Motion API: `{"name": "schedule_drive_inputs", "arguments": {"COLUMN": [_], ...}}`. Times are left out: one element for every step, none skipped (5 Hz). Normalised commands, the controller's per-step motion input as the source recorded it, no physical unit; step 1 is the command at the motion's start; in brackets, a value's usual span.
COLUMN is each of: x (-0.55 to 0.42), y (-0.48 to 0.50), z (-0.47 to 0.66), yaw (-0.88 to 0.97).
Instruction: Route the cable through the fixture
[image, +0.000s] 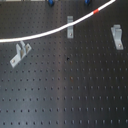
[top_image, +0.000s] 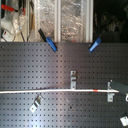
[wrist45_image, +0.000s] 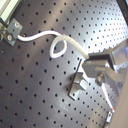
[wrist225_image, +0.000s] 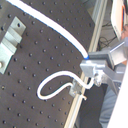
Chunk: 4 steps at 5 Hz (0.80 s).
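Close to the wrist cameras, our gripper (wrist45_image: 102, 70) is clamping narrowly on the cable (wrist45_image: 60, 42), its metal fingers (wrist225_image: 92, 67) closed around the white line in both wrist views; a small loop is curling just past them. Farther out on the black perforated worktop (image: 65, 95), we are seeing three grey brackets: one (image: 20, 54) near the first exterior view's left, one (image: 70, 27) touching the cable, one (image: 117, 37) apart. Beyond, the red band (image: 96, 10) is on the cable, well short of the far edge, where two blue clamps (top_image: 50, 44) are sitting.
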Motion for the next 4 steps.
{"name": "schedule_drive_inputs", "arguments": {"x": [0.003, -0.038, -0.181, -0.017], "y": [0.011, 0.086, 0.042, 0.002], "z": [0.0, 0.0, 0.07, 0.14], "yaw": [0.0, -0.02, -0.7, -1.0]}}
